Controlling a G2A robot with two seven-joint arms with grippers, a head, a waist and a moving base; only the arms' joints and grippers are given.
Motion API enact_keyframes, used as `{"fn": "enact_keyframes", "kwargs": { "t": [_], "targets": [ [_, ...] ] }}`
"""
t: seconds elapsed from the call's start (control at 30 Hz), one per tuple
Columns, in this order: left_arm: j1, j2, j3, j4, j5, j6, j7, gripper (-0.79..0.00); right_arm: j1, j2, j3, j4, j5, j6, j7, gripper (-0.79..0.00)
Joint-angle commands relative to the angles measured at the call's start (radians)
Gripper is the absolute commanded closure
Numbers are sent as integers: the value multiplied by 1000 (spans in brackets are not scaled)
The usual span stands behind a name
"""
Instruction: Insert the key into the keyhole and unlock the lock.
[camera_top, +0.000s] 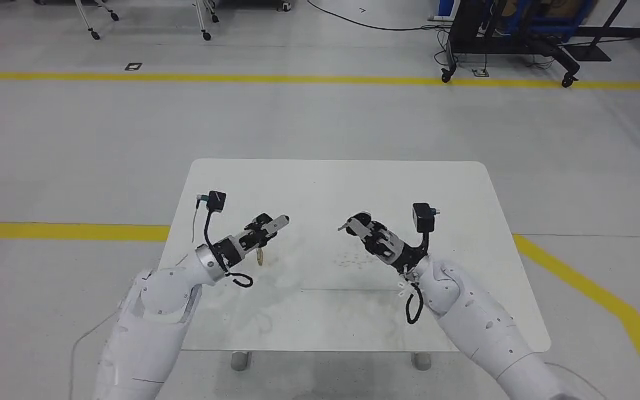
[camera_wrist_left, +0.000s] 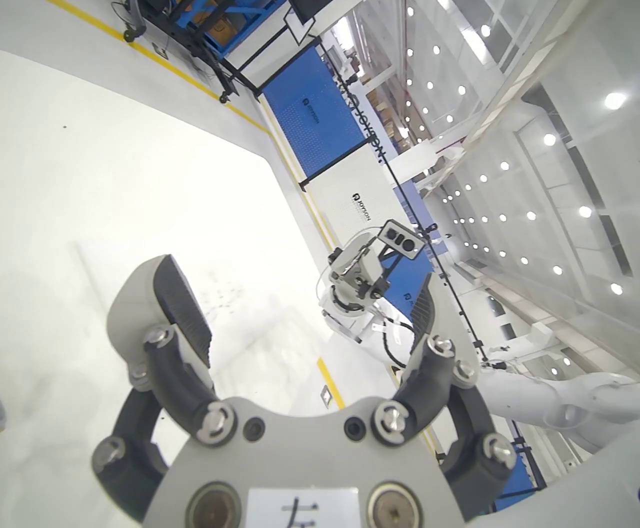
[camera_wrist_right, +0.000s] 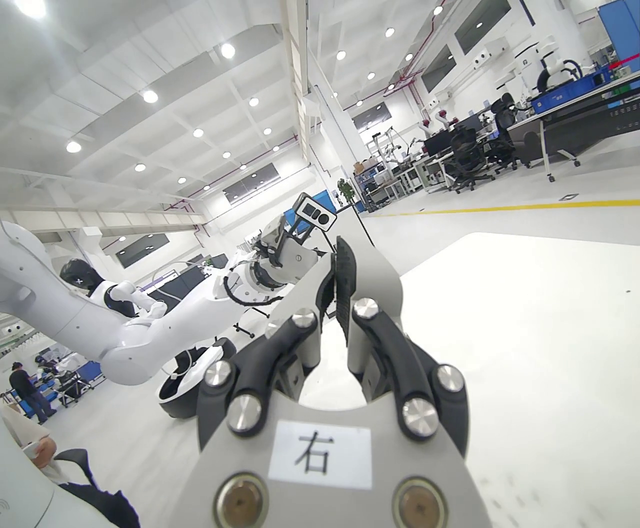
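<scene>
Over the white table (camera_top: 450, 200), my left gripper (camera_top: 278, 222) hangs left of centre, pointing toward the right arm. Its fingers (camera_wrist_left: 175, 295) are spread wide and open, with nothing between them. A small brass-coloured object (camera_top: 261, 256) lies on the table just under the left wrist; I cannot tell whether it is the lock or the key. Right of centre, my right gripper (camera_top: 347, 226) faces the left one across a short gap. Its pads (camera_wrist_right: 342, 280) are pressed together, shut, and nothing shows between them. The right gripper (camera_wrist_left: 350, 272) also shows in the left wrist view.
The table's far half and right side (camera_top: 440, 190) are bare white surface. Yellow floor lines (camera_top: 300, 77) run beyond the table, and wheeled racks (camera_top: 510, 40) stand at the back of the room.
</scene>
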Motion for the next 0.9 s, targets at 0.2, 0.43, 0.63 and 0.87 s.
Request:
{"fn": "enact_keyframes", "kwargs": {
  "t": [0.2, 0.43, 0.63, 0.87],
  "targets": [
    [52, -6, 10, 55, -157, -118, 26, -785, -27, -9, -39, -14, 149, 0, 22, 0],
    [-37, -16, 39, 194, -517, -273, -124, -779, 13, -36, -143, -8, 553, 21, 211, 0],
    [-68, -15, 70, 217, -474, -360, -213, -511, 27, -50, -188, -8, 658, 79, 341, 0],
    [-70, -16, 116, 191, -356, -361, -194, -480, 24, -54, -187, -40, 691, 119, 430, 0]
  ]
}}
